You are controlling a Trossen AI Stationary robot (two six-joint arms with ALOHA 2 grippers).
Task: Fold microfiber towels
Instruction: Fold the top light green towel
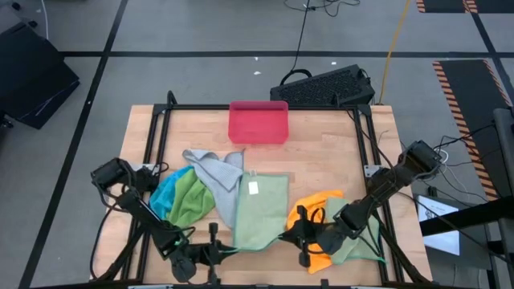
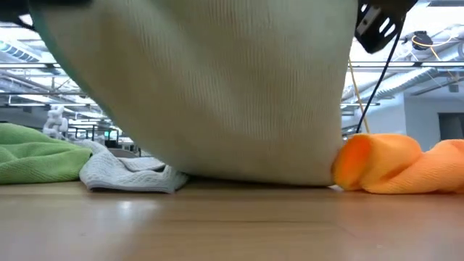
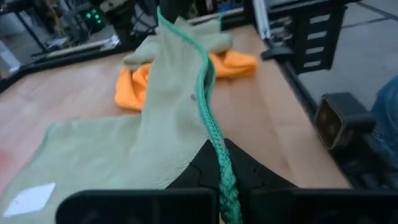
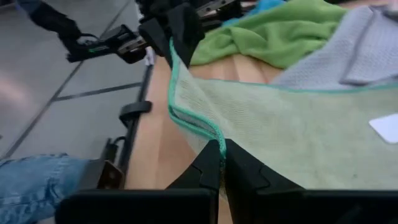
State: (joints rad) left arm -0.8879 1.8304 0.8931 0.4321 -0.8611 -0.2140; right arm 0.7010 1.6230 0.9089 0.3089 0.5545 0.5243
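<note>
Both hands are pinching the near edge of the pale green microfiber towel [image 1: 261, 210] with the teal hem: left hand [image 3: 221, 163] clenched on one corner, right hand [image 4: 222, 151] on the other. It's lying mid-bench [image 1: 321, 156] (white tag up), probably lifting slightly at the front. An orange microfiber cloth [image 1: 317, 210] is sitting just beside it.

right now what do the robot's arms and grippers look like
Both arms are dark, slender and jointed, with black cables along them. The left gripper and right gripper each end in two matte black, angular fingers tapering to narrow tips.
</note>
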